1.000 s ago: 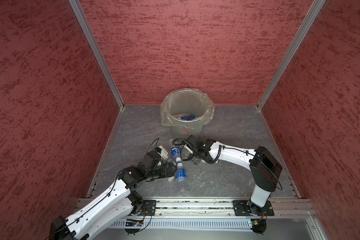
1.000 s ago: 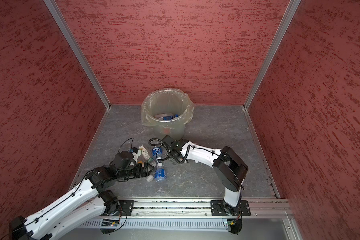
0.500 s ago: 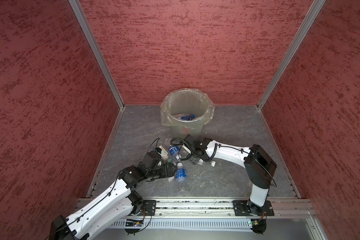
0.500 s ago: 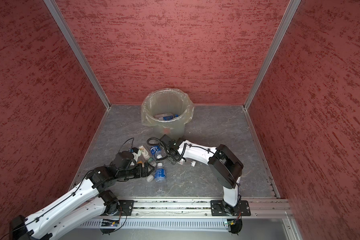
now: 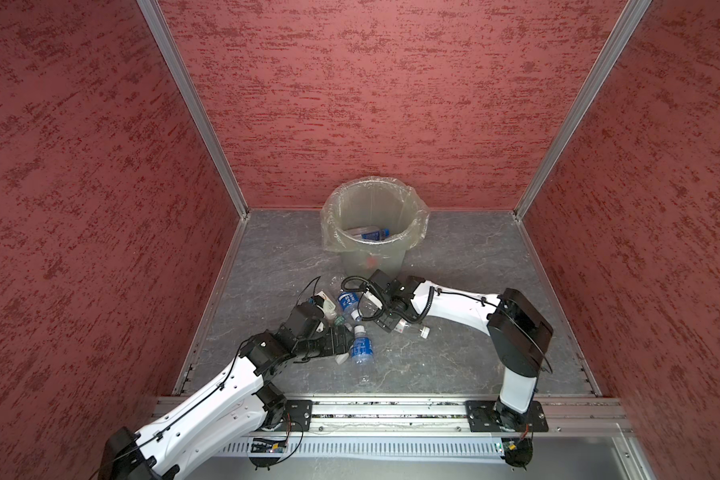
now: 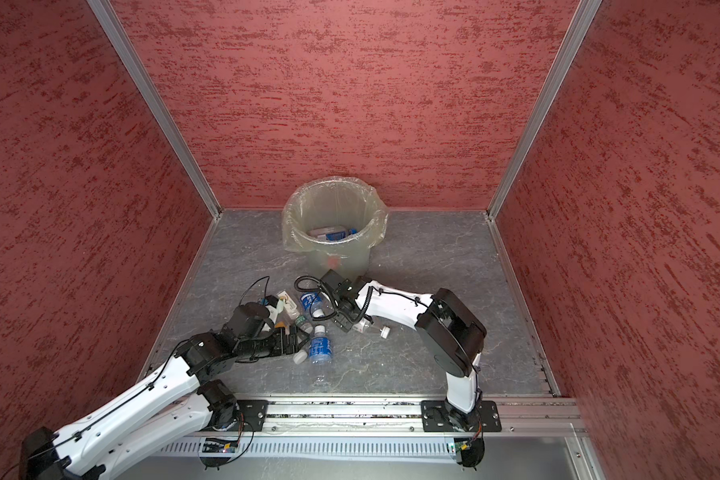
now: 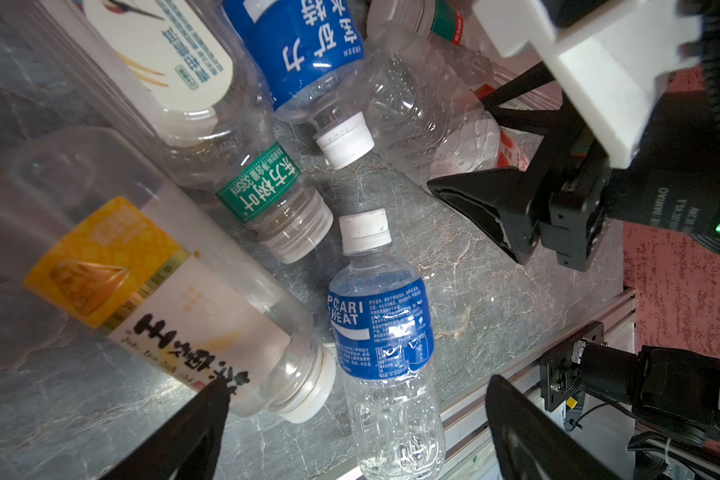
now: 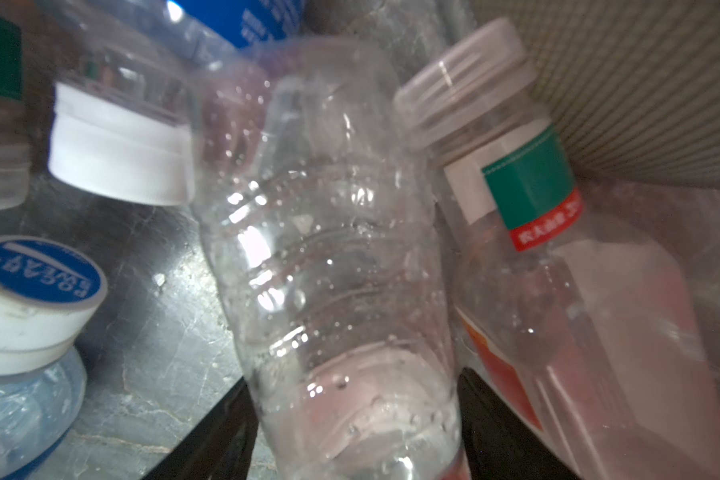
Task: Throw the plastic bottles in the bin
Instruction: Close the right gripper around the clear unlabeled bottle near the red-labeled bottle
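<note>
The Pocari Sweat bottle [image 7: 381, 328] shows "CARI" over "WEAT" on its blue label. Just beside its cap, a green neck band [image 7: 258, 185] on another bottle reads "335ml". A blue-topped cap [image 8: 42, 274] says "POCARI SWEAT".

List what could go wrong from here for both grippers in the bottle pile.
1. The right gripper straddles the clear bottle, with the red-labelled bottle right beside it: a finger may snag both.
2. The left gripper hangs open over the blue-labelled bottle, one finger above the yellow-labelled bottle: closing may shove that one away.
3. Both grippers sit close in one pile and may collide.
</note>
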